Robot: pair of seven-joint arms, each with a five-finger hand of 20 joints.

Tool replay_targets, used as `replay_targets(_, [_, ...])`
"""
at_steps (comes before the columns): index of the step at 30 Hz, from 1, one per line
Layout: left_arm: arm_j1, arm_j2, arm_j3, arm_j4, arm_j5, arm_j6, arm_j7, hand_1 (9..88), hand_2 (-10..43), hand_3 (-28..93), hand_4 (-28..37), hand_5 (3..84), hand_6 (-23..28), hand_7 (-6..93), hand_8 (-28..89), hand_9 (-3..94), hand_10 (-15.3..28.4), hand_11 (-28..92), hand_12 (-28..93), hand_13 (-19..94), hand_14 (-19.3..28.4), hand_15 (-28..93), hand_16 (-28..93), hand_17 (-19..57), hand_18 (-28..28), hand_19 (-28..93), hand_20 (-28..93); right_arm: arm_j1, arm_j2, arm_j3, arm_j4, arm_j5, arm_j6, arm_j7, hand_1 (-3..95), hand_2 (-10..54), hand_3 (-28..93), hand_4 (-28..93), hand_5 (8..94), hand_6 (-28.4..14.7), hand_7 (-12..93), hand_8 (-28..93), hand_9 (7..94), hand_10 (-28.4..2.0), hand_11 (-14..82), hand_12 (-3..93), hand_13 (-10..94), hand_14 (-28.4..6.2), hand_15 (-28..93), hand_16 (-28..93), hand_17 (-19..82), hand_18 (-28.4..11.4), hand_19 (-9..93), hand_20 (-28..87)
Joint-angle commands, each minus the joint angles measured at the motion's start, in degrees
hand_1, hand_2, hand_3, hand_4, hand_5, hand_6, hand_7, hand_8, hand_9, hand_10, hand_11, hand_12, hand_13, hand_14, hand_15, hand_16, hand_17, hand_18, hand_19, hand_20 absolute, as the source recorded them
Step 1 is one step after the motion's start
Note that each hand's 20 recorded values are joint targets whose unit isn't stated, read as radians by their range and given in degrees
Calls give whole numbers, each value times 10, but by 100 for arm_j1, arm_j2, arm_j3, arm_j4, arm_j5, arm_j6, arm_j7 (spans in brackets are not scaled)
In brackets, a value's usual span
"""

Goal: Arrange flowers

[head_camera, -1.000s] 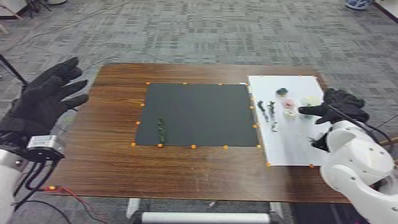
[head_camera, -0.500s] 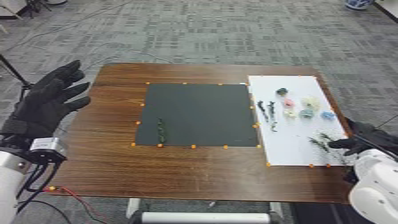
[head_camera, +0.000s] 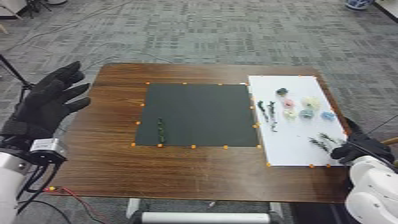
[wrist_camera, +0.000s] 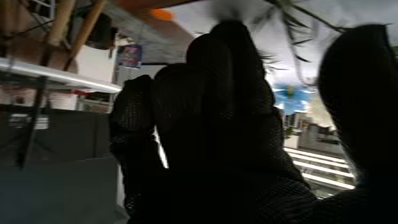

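fingers partly curled, my right hand (head_camera: 356, 147) was empty near the white sheet's (head_camera: 289, 155) leafy sprigs (head_camera: 318, 144); my left hand (head_camera: 44, 102) (open, empty) hung left of the dark mat (head_camera: 197, 115).

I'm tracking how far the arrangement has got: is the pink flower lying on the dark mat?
No, the pink flower lies on the white sheet, to the right of the dark mat.

The worktop (head_camera: 200, 172) looks like glossy brown wood with visible grain. The dark mat (head_camera: 197, 112) is matt and smooth; the white sheet (head_camera: 302, 145) looks smooth, like paper or board. Textured black fabric covers the right robot hand (head_camera: 353, 149). Patterned grey carpet (head_camera: 213, 37) looks matt.
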Motion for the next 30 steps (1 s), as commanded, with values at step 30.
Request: replay_targets(30, [-164, 36, 63, 30, -121, 110, -90, 258, -66, 653, -283, 171, -3, 168, -78, 124, 80, 151, 241, 44, 113, 383, -29, -120, 204, 373, 94, 4441, -2514, -4409, 1175, 205, 666, -1055, 396, -53, 818, -163, 747, 20, 506, 294, 859, -79, 555, 453, 796, -75, 803, 435, 507, -216, 932, 632])
